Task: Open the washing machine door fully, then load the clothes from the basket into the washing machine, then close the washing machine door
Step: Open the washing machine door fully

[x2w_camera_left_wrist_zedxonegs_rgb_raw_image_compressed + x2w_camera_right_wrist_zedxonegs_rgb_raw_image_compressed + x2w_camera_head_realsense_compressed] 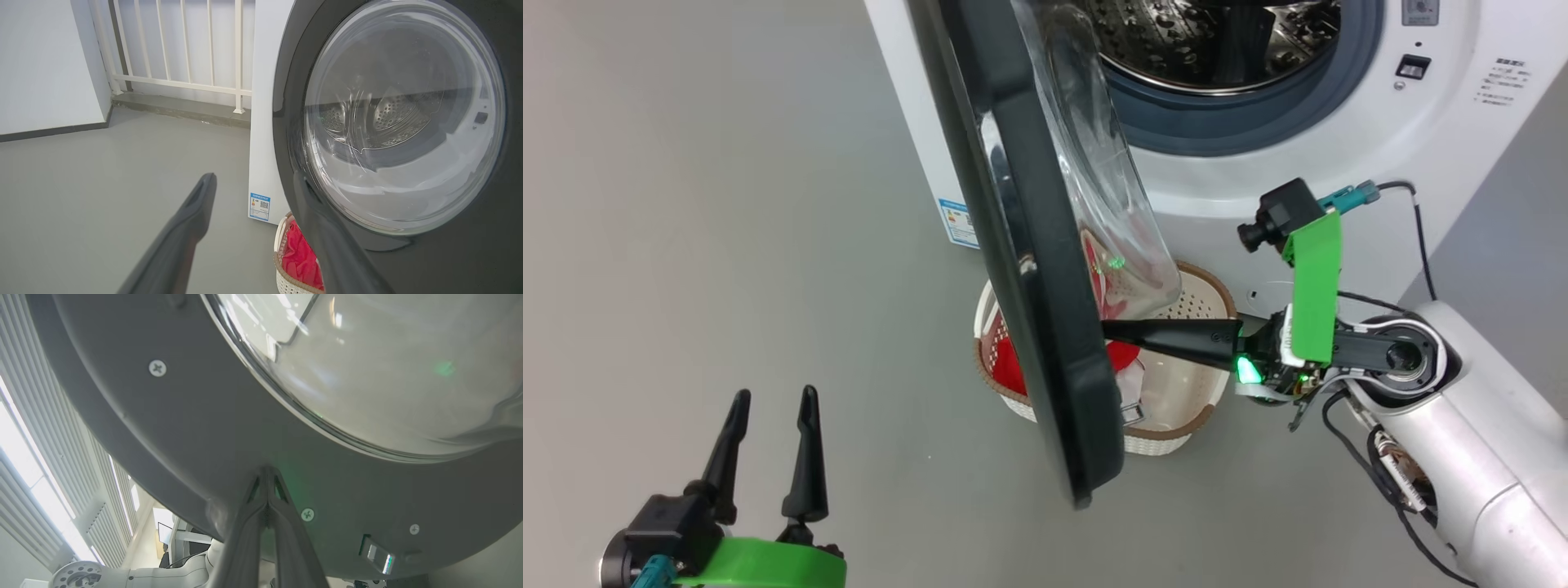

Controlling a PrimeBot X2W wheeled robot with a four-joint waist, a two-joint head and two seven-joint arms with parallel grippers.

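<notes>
at the door's inner edge: closed pincer on the frame, basket beneath

the washing machine door [1029,269] stands partly open and is seen edge-on from the head view, its black rim crossing in front of the basket [1201,306]. the right pincer [1107,328] is closed and holds nothing. its fingers lie level above the basket, and the tips meet the door's grey inner frame [204,428] just below the bulging glass [388,367]. the left pincer [775,394] is open and empty, high over the grey floor [727,204] and well apart from the door. on that side the floor runs wide and bare to a white railing [184,45].

a blue label [957,222] sits at the lower corner of the washing machine [1339,155]. it carries a square code in the left wrist view, and its print is too small to read. a few lines of small writing near the machine's upper right [1503,82] are also unreadable.

the basket stands on the floor just before the machine and holds the clothes [1013,367], red with a white part, half hidden behind the door. the steel drum [1217,41] shows behind its grey ring [1258,122].
</notes>
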